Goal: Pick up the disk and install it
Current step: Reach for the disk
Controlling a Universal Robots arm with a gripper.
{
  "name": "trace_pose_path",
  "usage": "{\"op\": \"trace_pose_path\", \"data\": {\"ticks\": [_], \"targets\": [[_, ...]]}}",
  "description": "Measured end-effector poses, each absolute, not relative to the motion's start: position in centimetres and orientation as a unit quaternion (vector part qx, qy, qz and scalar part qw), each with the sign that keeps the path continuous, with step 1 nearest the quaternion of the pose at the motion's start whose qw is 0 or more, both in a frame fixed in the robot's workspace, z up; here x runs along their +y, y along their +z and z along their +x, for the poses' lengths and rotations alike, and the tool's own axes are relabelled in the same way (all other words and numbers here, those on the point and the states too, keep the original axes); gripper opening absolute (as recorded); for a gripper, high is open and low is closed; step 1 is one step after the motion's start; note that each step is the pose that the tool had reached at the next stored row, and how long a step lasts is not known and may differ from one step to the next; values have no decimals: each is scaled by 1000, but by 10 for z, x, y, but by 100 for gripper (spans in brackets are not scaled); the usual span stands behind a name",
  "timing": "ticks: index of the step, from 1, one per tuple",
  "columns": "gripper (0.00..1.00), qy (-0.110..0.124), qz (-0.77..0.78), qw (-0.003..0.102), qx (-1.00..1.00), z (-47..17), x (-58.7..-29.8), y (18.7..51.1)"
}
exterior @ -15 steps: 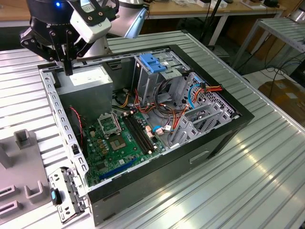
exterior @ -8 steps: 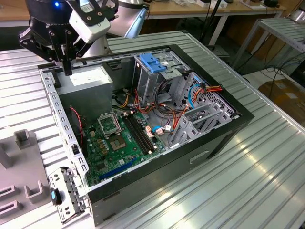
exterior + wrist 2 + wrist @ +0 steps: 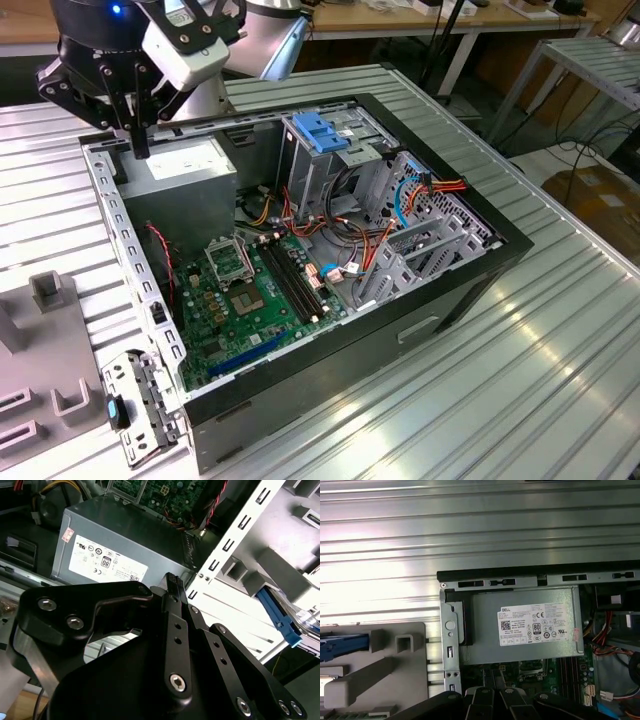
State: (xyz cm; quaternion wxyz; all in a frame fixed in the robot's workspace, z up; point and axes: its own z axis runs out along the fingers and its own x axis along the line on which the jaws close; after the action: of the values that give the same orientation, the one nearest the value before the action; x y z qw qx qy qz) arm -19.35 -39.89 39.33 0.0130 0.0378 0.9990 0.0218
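Black gripper (image 3: 140, 150) jaws pinched together, empty. Grey boxy metal power supply (image 3: 185, 170) sits below them in the open black computer case (image 3: 300, 392). Blue-railed grey disk (image 3: 345, 646) lies well off to the side in the grey plastic fixture (image 3: 410, 680).

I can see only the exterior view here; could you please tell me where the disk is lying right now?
Observer: In the first wrist view the disk shows its blue rail on the grey holder, outside the computer case.
Operator: Thank you. Is the gripper carrying anything?
Observer: No. In the second wrist view the gripper is shut and empty, near the power supply.
Operator: Is it touching the disk at all?
Observer: No. In both wrist views the disk lies well apart from the gripper, off to one side on the holder.
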Motion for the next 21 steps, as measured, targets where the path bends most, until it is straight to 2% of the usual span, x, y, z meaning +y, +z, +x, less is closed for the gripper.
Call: {"op": "trace_pose_path", "data": {"ticks": [21], "targets": [[11,22,38,13,999,-198,-399,393]]}}
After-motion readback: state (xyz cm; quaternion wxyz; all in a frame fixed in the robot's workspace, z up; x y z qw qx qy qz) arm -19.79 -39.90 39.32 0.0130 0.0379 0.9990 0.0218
